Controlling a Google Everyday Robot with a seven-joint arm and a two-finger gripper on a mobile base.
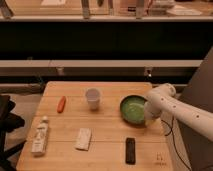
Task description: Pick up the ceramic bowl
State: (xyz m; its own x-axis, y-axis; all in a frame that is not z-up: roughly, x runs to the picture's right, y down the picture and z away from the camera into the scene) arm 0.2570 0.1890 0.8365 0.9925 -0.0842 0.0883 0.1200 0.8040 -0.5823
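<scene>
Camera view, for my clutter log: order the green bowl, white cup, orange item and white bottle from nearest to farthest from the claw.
The claw is low on the picture's right.
1. green bowl: right at the claw, on the side of its rim.
2. white cup: mid-table, toward the back.
3. orange item: left of the cup.
4. white bottle: front-left corner.
</scene>
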